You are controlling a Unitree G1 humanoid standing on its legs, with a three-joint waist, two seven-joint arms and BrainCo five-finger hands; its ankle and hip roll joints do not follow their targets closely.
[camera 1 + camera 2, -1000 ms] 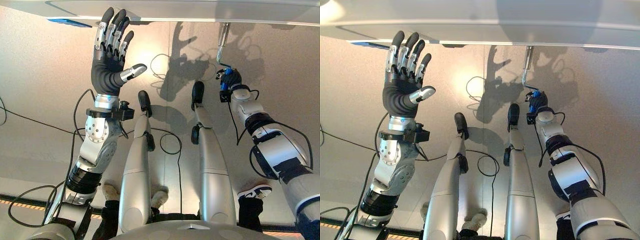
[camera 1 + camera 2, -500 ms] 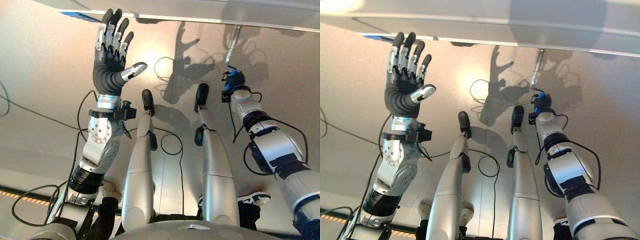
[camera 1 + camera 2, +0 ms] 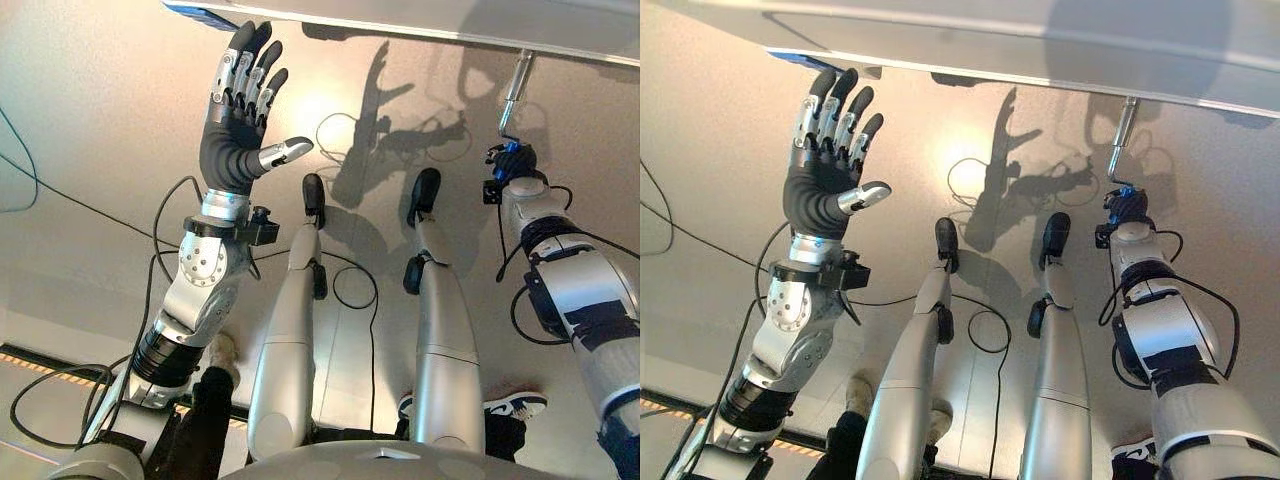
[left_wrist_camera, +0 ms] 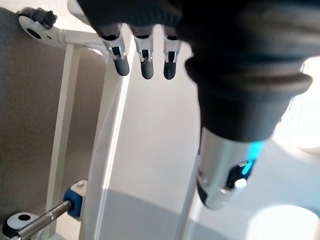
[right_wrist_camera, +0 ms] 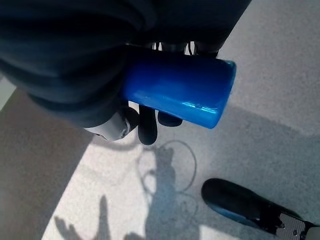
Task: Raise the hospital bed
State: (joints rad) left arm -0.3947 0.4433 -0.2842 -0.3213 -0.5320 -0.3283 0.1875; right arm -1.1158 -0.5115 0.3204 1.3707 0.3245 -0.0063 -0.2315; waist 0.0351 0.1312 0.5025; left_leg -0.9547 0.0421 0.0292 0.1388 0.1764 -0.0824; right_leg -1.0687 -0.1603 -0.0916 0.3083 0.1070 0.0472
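The hospital bed [image 3: 1040,40] shows as a pale grey frame edge running across the far side of the scene, beyond both hands. From its underside, just beyond the right hand [image 3: 1124,210], a silver crank rod [image 3: 1122,135] hangs down and ends in a bright blue handle [image 5: 175,90]. The handle is a smooth, glossy cylinder with a flat, cleanly cut end.

The right arm reaches straight forward and the right hand is closed round the blue handle; its dark-tipped fingers [image 5: 148,131] curl beneath the cylinder while the ribbed cover sits over it. In the head views only a sliver of blue shows above the dark wrist.

The left hand [image 3: 232,140] is raised with its palm spread, the fingers straight and fanned a little, the thumb [image 3: 283,153] sticking out toward the right hand. It holds nothing, and its fingertips reach up close to the bed's edge, beside a blue patch [image 3: 200,13] on the frame.

The left wrist view looks past the straight fingertips [image 4: 145,65] at the bed's white tubular frame [image 4: 65,115], a castor wheel [image 4: 32,25] at one corner and the same crank rod with a blue collar [image 4: 74,200] where it joins the bed. The right wrist view gives the handle's full shape close up, against the pale floor [image 5: 280,65] behind it.
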